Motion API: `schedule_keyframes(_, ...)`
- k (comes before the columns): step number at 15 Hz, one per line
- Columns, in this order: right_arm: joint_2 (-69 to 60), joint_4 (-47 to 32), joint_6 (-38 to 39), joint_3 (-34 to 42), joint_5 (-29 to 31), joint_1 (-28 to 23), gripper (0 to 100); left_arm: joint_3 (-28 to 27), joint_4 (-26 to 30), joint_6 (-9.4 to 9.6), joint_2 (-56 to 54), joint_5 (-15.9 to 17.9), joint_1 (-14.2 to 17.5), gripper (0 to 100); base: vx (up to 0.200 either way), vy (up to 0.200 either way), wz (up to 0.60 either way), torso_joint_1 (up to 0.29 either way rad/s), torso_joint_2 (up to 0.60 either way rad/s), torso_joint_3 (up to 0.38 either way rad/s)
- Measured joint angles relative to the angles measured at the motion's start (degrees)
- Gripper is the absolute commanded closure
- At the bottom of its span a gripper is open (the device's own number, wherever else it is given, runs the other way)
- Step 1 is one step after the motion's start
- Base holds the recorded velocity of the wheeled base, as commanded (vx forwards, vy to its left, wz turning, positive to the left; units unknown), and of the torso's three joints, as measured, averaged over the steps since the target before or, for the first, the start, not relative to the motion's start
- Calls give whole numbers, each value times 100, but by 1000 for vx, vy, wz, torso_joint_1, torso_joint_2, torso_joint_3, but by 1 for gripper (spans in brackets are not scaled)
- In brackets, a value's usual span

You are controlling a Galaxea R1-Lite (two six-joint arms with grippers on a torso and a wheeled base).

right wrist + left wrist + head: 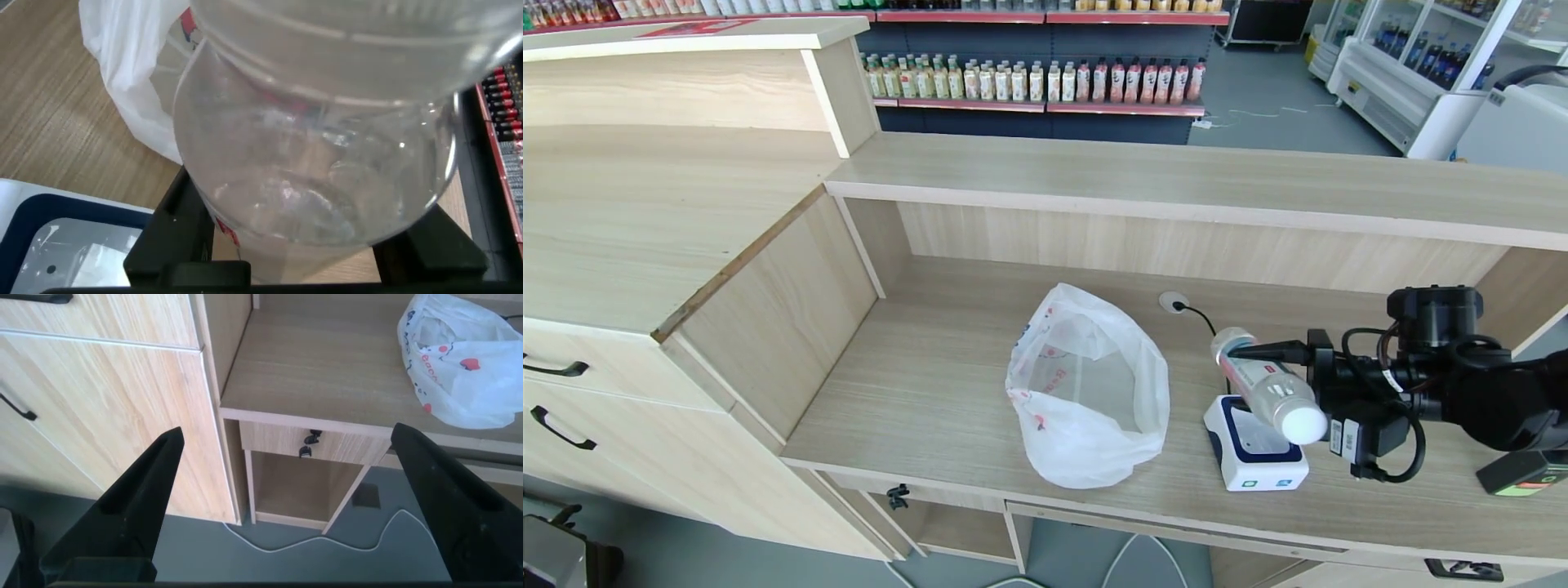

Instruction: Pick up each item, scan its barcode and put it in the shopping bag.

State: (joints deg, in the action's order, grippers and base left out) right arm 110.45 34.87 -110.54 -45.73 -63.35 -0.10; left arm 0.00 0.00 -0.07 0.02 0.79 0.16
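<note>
Holding a tilted water bottle tight in the right end effector, just beside the white shopping bag. Left end effector spread wide, well apart from the bag, higher up.

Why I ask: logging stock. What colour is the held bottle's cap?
White cap, clearest in head view.

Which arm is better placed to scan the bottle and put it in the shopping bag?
Right. The right end effector grips the bottle over the scanner, with the shopping bag beside it. The left end effector is open and empty, out in front of the counter, above its top.
</note>
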Motion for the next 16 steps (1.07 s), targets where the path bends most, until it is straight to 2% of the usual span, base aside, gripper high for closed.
schedule_keyframes(7,312,-13,-290,-60,-11,-130,100,0,0,0,0,0,0,0,0,0,0,0,0,0)
schedule_keyframes(16,471,-18,-310,-105,-121,-102,100,0,0,0,0,0,0,0,0,0,0,0,0,0)
